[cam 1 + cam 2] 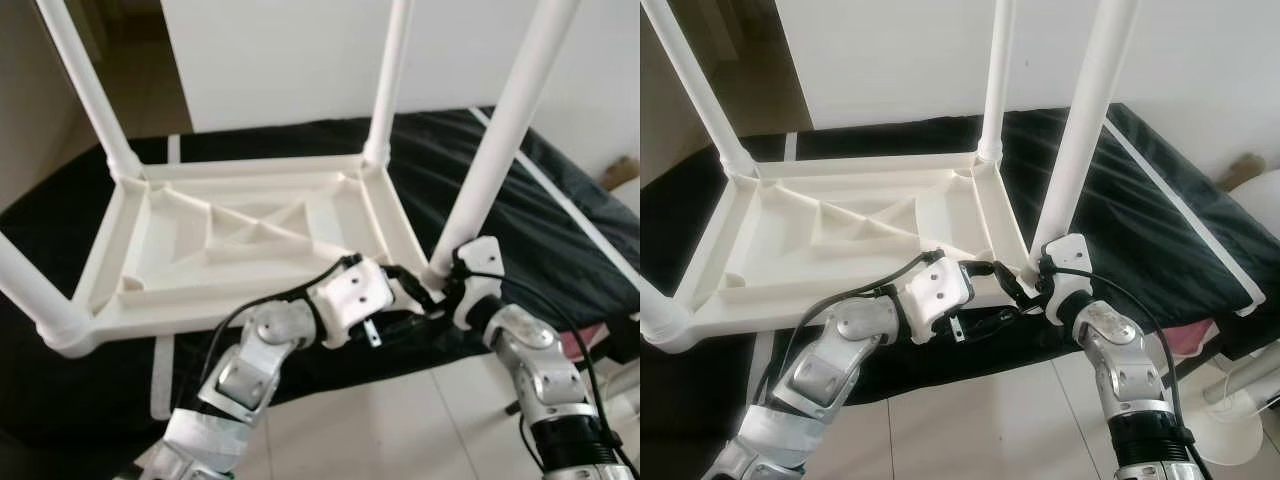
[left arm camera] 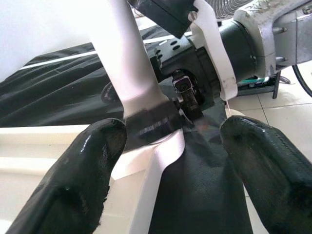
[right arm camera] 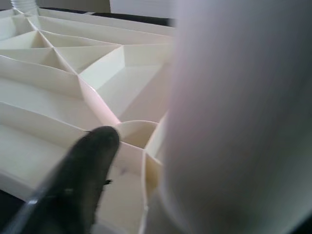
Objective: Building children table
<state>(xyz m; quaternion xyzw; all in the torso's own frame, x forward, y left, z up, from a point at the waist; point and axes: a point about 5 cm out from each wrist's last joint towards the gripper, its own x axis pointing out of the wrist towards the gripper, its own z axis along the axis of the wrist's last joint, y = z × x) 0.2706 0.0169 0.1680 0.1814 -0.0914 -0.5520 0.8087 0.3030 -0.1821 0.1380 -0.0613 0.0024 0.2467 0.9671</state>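
We are holding the upright near-right leg [image 1: 500,140] at its socket in the right tool [image 1: 452,285], while the left tool [image 1: 415,290], fingers wide, is pointing at that corner of the upturned tabletop [image 1: 230,240] on the bed [image 1: 560,210].

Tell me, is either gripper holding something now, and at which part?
The right gripper holds the near-right table leg at its base, where it enters the upturned tabletop. The left gripper is open, fingers beside that corner.

A black-covered bed [image 1: 560,215] stands against a white wall [image 1: 290,60], with pale floor tiles [image 1: 400,420] at its near edge.
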